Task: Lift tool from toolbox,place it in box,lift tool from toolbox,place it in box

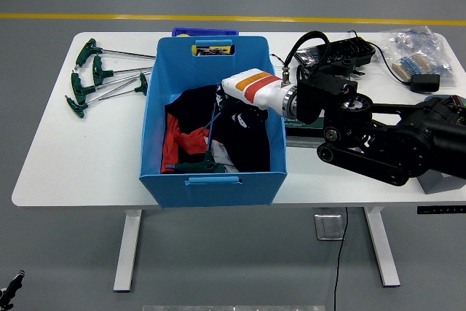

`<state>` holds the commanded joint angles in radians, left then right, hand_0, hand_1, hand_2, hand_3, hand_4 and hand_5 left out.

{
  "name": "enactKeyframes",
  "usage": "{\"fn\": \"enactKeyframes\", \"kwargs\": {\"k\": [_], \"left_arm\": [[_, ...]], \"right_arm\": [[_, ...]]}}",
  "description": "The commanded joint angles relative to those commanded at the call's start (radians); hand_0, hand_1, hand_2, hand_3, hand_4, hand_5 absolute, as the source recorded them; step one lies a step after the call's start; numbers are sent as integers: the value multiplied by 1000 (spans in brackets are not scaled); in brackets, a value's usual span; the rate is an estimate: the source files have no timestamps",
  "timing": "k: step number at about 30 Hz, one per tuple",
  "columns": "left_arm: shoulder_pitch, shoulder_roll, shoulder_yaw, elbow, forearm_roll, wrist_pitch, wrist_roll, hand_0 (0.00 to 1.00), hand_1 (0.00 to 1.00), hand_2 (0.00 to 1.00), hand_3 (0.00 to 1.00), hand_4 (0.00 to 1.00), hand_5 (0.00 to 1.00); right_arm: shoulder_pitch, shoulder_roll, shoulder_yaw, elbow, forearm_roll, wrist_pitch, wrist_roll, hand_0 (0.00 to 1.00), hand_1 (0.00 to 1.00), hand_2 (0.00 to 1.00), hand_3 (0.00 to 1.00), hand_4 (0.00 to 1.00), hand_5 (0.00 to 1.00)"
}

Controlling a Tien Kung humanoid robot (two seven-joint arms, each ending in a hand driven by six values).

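Right hand (231,111) was in the blue box (211,60)
Fingers were curled on a T-handle tool (210,152), its green handle in the right hand. Other tools (95,78) lay on table (65,158), left of box.

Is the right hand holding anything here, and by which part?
It cannot be told: the right hand is low inside the blue bin, beside a T-handle tool, its grip hidden.

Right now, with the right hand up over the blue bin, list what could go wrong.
1. The right hand seems to hold a T-handle wrench by its green handle, so it could slip or swing.
2. Its thin shaft hangs near the crumpled cloth in the blue bin and may snag.
3. The forearm crosses the bin's right wall and could nudge it.
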<state>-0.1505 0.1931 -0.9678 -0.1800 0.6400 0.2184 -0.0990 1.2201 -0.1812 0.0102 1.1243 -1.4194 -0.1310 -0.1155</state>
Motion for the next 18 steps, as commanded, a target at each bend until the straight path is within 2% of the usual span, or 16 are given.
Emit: {"fn": "enactKeyframes", "kwargs": {"k": [2,3,8,9,14,15,18], "left_arm": [[-2,0,1,0,-1,0,0,888,901,906,752,698,788],[-3,1,1,0,-1,0,-1,888,900,906,752,698,788],[-5,0,0,0,-1,0,-1,888,900,906,752,698,788],[-5,0,0,0,-1,0,-1,888,900,906,751,698,788],[-2,0,-3,0,1,1,2,888,900,906,751,698,788],[-2,0,-4,0,2,1,2,888,901,906,750,697,787],[-2,0,-5,0,2,1,2,888,901,906,750,697,787]], "right_arm": [[0,0,1,-1,5,6,6,548,521,604,645,644,50],[1,0,1,0,6,8,9,602,620,734,804,799,129],[1,1,6,1,8,14,13,602,620,734,804,799,129],[2,1,6,1,9,15,13,649,664,785,852,814,137],[4,2,10,1,11,23,15,649,664,785,852,814,137],[4,2,10,1,11,25,15,672,692,820,888,825,139],[4,3,11,1,11,30,15,672,692,820,888,825,139]]}}
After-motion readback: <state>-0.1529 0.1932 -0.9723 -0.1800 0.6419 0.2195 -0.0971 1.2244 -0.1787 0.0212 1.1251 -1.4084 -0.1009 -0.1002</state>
